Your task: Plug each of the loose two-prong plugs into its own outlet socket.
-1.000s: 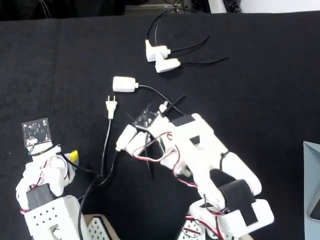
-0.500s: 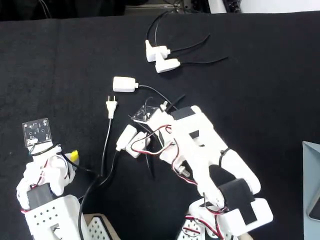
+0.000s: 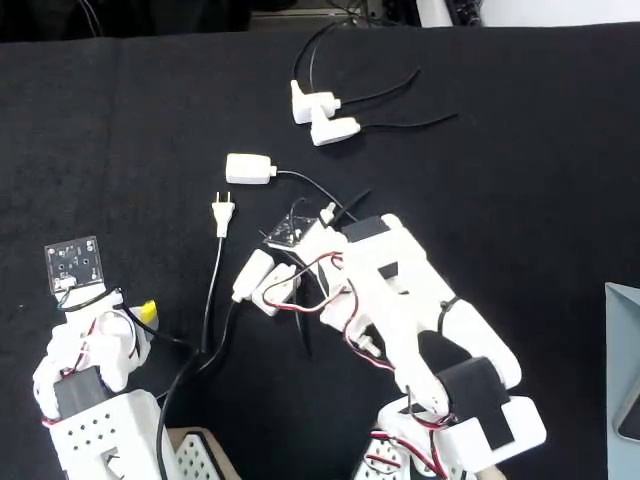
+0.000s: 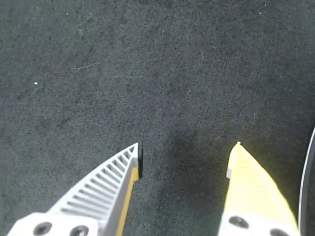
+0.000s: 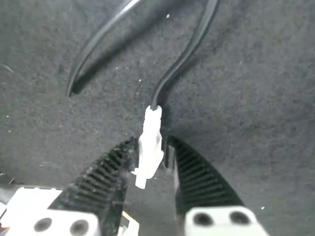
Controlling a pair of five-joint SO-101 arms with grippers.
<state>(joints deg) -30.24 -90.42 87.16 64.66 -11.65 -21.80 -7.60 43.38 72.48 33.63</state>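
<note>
A small white plug [image 5: 151, 130] on a black cable stands between the dark ribbed fingers [image 5: 110, 169] of my right gripper [image 5: 151, 142], which are close to both of its sides. The right arm [image 3: 385, 285] stretches over the middle of the black cloth. A loose two-prong plug [image 3: 222, 212] lies left of it, prongs pointing to the far side. Beyond that lies a white socket block [image 3: 250, 168], and two more white blocks [image 3: 320, 115] lie at the back. My left gripper [image 4: 187, 150] is open over bare cloth at the near left, holding nothing.
A long white connector [image 3: 250, 273] lies beside the right arm's wrist, its cable running toward the near edge. A small square board [image 3: 73, 263] sits by the left arm [image 3: 90, 365]. A grey-blue box [image 3: 625, 370] stands at the right edge. Black cables cross the middle.
The right arm's wrist has shifted slightly toward the far side. The left arm and the loose plugs and blocks have stayed put.
</note>
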